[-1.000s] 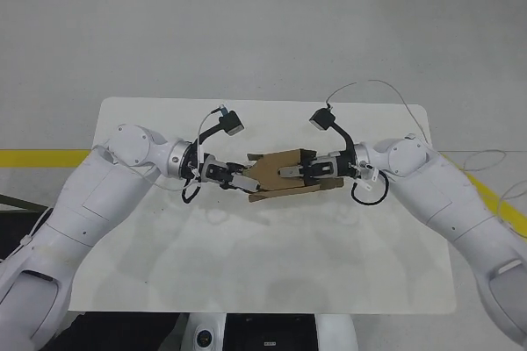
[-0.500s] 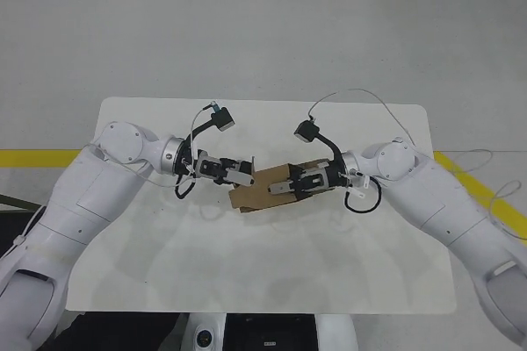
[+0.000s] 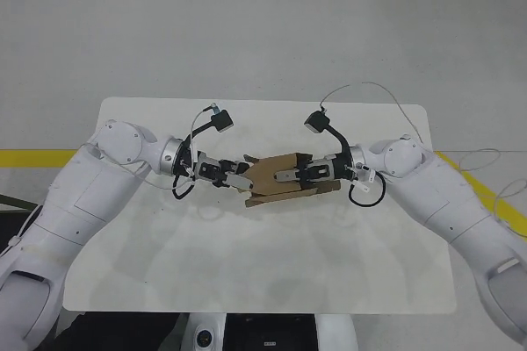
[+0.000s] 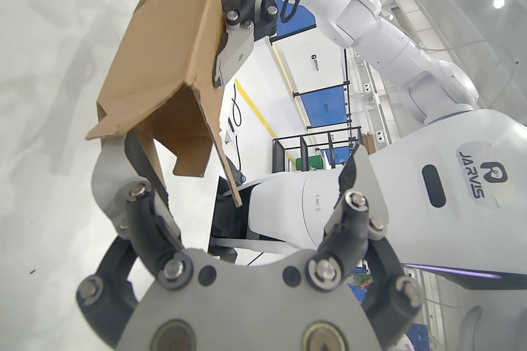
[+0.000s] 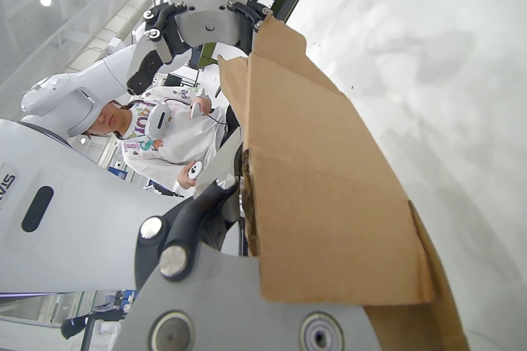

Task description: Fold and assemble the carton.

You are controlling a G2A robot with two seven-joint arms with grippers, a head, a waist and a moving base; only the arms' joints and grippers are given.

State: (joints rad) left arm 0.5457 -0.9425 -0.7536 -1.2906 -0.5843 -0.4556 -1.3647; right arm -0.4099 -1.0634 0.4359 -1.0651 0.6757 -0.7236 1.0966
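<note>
— Plain brown on the carton (image 3: 281,175) ahead of the left gripper (image 4: 234,157)?
— Brown throughout. Silver plate, black links, pale grey fingers (image 4: 105,171) on that gripper. White table (image 3: 246,263) beneath it, yellow stripe (image 3: 26,158) behind on grey floor (image 3: 263,44).

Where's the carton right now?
In the top view the carton is near the middle of the table, between the two grippers: the right gripper holds one end, the left gripper is at the other.
</note>
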